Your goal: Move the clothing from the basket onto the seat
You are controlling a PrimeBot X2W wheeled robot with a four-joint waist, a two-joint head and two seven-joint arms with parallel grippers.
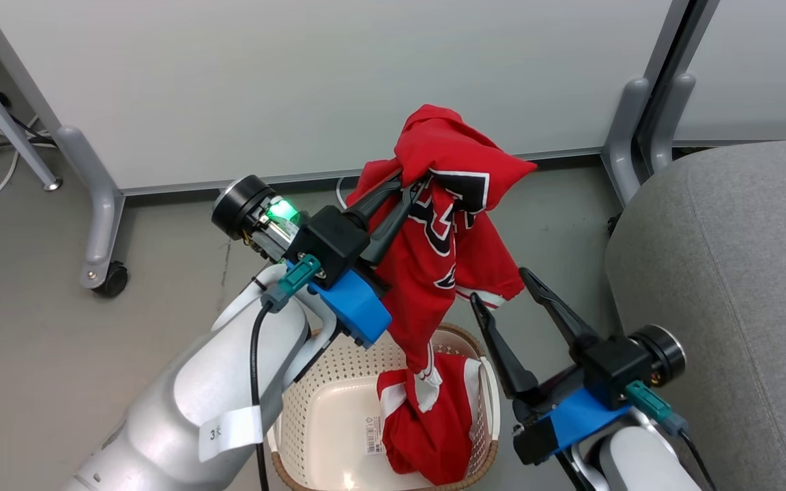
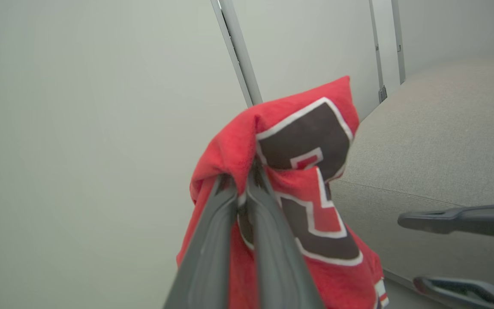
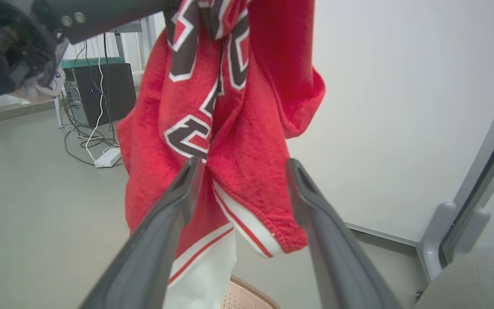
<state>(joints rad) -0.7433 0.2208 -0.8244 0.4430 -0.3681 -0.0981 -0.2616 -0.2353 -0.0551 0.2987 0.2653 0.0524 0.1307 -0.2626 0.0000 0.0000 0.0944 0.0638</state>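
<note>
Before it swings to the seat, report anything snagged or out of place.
The jersey, pinched in the left claw, hangs bunched, its tail reaching down to the second garment in the basket; they may be snagged.

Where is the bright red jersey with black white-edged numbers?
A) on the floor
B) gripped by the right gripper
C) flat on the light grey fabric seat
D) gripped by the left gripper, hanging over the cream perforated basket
D: the left gripper is shut on the bright red jersey above the cream perforated basket, while the right gripper stands open.
</note>
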